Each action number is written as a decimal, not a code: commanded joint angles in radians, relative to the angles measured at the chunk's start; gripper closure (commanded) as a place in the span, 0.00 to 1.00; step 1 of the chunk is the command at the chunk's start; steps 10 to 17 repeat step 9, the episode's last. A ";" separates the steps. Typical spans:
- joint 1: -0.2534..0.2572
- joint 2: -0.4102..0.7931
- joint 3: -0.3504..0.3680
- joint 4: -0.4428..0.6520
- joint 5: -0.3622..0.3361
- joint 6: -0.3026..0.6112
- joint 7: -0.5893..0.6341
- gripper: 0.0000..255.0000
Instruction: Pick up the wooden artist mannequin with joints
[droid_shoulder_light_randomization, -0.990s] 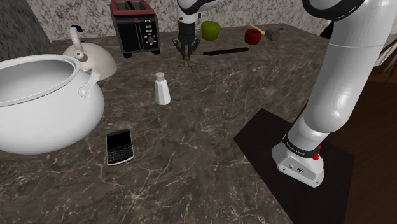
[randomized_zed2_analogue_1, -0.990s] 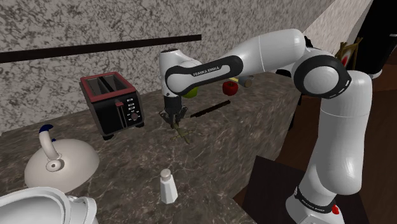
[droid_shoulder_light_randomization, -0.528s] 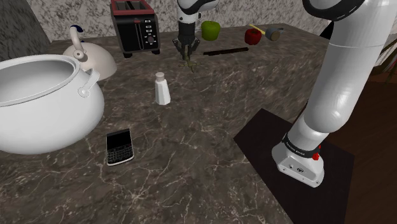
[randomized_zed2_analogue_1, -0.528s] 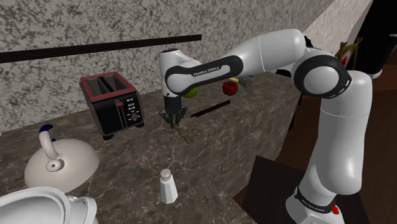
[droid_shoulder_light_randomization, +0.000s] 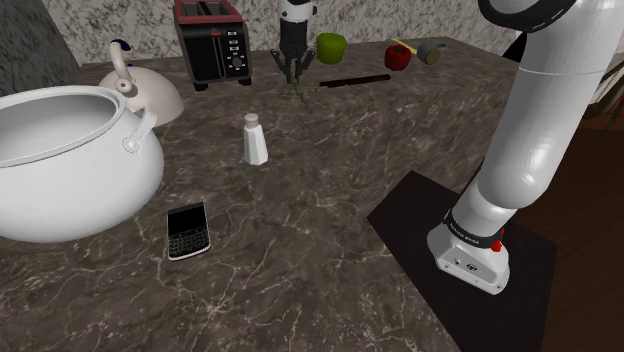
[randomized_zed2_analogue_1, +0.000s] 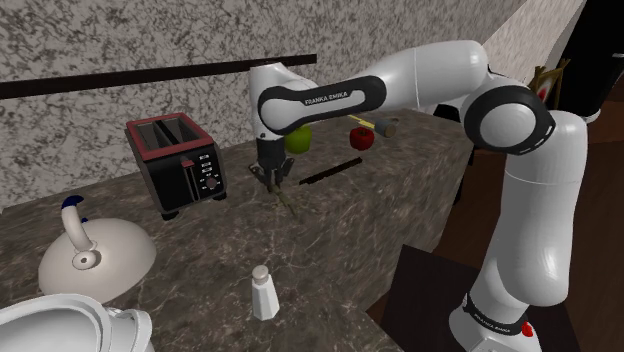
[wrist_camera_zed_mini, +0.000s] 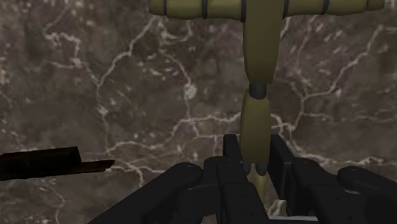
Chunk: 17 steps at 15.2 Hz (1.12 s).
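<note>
Jointed mannequin (wrist_camera_zed_mini: 261, 63), olive-yellow with dark rings at its joints, is clasped by one slim limb between my fingers (wrist_camera_zed_mini: 232, 154). My jaws stand narrow, closed on that limb. The figure hangs below my jaws over the dark marbled desk (droid_shoulder_light_randomization: 330, 200), between the toaster (droid_shoulder_light_randomization: 212, 40) and the green apple (droid_shoulder_light_randomization: 331, 47), with a black strip (droid_shoulder_light_randomization: 352, 80) lying near. The step in hand, as I judge it, is the lift, the grasp being made. Whether the figure's lowest part is clear of the desk I cannot tell. The next move calls for a straight, slow rise with a firm grip, since so thin a limb could pivot or slip.
</note>
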<state>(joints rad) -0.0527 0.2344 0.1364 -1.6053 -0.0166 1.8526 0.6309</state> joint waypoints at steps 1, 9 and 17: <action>0.001 -0.003 0.001 0.027 0.000 -0.030 0.002 1.00; 0.003 -0.001 0.002 0.112 0.000 -0.113 0.003 1.00; 0.003 -0.001 0.002 0.112 0.000 -0.113 0.003 1.00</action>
